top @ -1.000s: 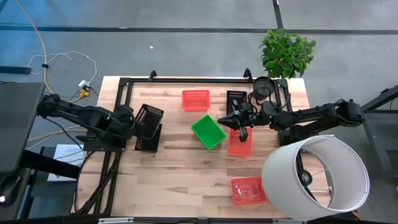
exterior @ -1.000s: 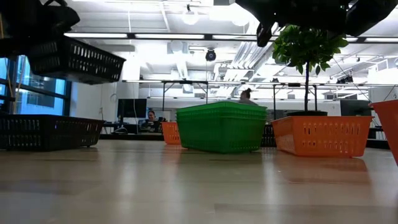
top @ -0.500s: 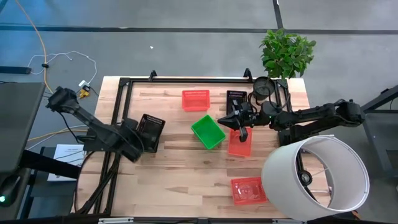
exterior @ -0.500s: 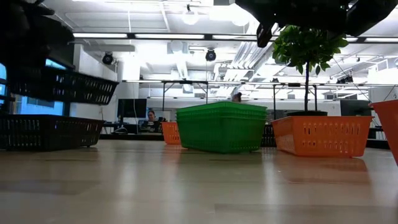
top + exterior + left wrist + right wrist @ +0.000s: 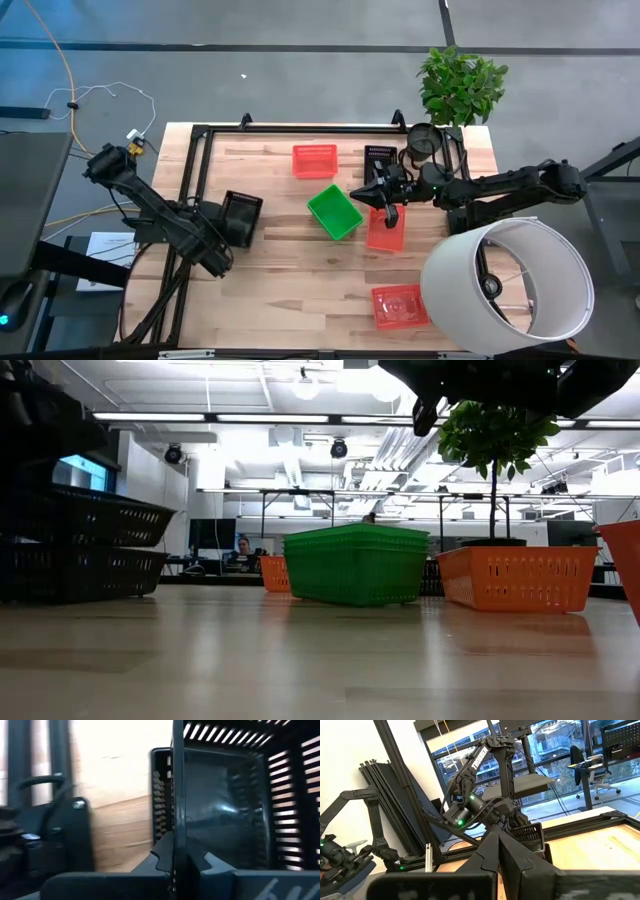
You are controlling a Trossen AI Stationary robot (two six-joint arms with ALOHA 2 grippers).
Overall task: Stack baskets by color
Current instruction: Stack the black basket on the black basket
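- Left tool (image 5: 181,857) has its fingers pinched tight on the wall of a black basket (image 5: 240,217), out at the worktop's (image 5: 300,300) left side, well away from the green basket (image 5: 334,211).
- In the low view that black basket (image 5: 85,520) sits on top of a second black basket (image 5: 80,572), the upper one tilted a little.
- The green basket sits mid-worktop, turned at an angle.
- Right tool (image 5: 390,215) has its fingers pressed together, nothing in them, hovering just right of the green basket, over a red basket (image 5: 386,230).
- Another red basket (image 5: 314,160) lies behind the green one; a third red basket (image 5: 398,305) is at the front, next to the white lampshade (image 5: 510,285).
- A small black basket (image 5: 379,157) sits behind and to the right of the green one, near the potted plant (image 5: 460,85).
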